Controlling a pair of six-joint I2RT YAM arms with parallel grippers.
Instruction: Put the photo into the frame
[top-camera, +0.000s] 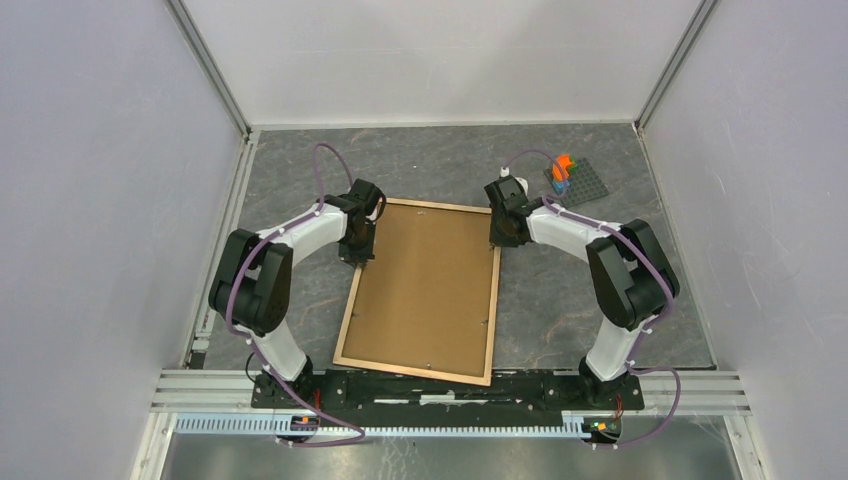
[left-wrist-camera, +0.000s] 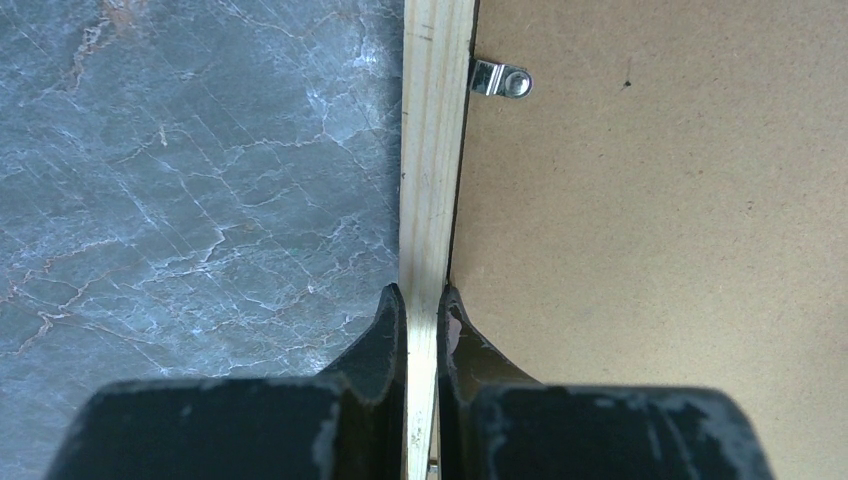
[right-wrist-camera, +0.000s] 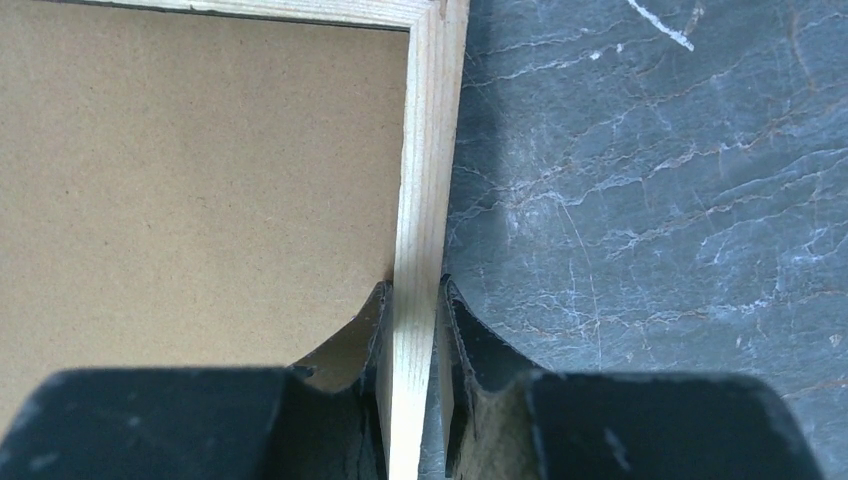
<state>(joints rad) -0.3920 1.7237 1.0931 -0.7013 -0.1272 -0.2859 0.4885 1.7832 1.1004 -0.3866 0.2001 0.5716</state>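
Grey marbled table (top-camera: 430, 160) under frame (left-wrist-camera: 432, 180)

lab robot cell: plain white walls (top-camera: 440, 55), aluminium rails (top-camera: 195, 388), grey tabletop (top-camera: 420, 165).

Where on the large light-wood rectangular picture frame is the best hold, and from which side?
Grip a thin long side rail of the frame from straight above, one finger outside, one inside over the brown fibreboard backing. Lying flat, it's too wide to span; the left gripper pinches it so.
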